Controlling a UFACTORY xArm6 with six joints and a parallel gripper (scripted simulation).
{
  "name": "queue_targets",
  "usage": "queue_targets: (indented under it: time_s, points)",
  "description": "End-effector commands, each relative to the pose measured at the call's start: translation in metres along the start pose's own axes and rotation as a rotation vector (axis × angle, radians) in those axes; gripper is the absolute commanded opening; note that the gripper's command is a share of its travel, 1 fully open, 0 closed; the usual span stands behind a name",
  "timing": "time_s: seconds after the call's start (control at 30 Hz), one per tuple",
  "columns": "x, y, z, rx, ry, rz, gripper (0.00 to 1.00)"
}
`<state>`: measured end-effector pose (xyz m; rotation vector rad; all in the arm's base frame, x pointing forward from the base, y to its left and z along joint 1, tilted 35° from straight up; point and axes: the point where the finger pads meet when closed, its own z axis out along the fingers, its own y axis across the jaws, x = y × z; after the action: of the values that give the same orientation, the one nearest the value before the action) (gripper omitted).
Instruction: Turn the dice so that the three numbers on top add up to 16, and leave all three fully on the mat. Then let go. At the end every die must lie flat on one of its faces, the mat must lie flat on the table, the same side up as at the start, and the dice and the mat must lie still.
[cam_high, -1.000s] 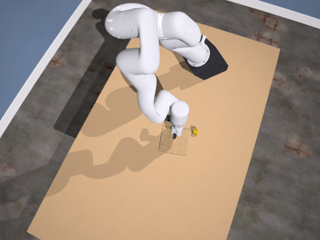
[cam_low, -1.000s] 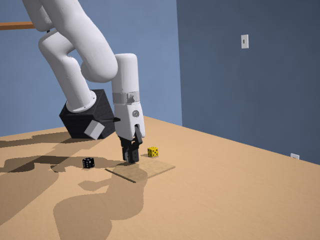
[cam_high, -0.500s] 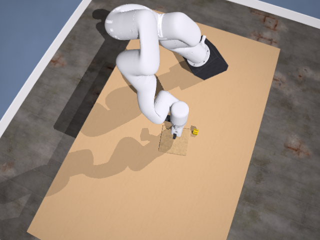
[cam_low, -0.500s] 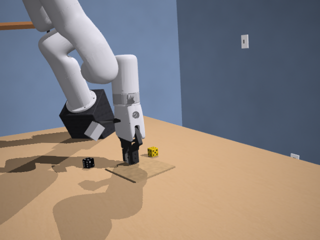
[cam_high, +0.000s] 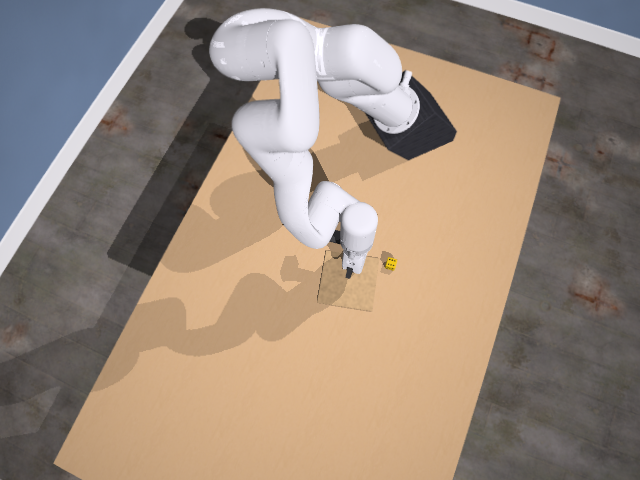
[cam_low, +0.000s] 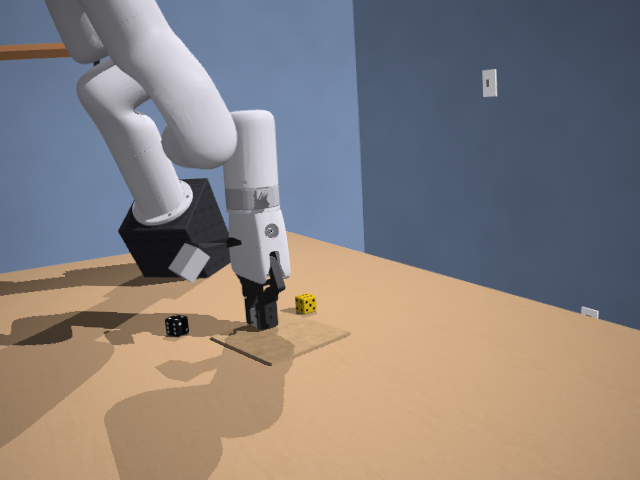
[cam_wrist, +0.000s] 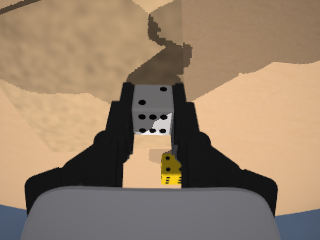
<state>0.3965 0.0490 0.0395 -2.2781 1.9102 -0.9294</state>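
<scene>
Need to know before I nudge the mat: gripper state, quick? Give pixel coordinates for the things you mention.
Gripper (cam_high: 349, 273) (cam_low: 262, 326) (cam_wrist: 153, 98): closed on the white die (cam_wrist: 152, 110), which sits between its fingers.

Black die (cam_low: 176, 325) hidden in top view, table (cam_high: 268, 403) (cam_low: 465, 392) (cam_wrist: 280, 115) cut off, perhaps everywhere
</scene>
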Motion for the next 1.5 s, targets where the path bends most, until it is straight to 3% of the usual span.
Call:
queue_targets:
  time_s: [0.0,0.87,1.0,1.13,1.37,1.47]
  points:
    - [-0.0002,-0.0009,-0.0005,0.002,-0.001,0.000,0.21]
    - [-0.0002,-0.0009,-0.0005,0.002,-0.001,0.000,0.21]
    - [-0.0002,-0.0009,-0.0005,0.002,-0.001,0.000,0.29]
    - [-0.0002,-0.0009,-0.0005,0.002,-0.001,0.000,0.29]
    - [-0.0002,-0.0009,-0.0005,0.002,-0.001,0.000,0.42]
    - [-0.0002,-0.0009,-0.0005,0.002,-0.001,0.000,0.42]
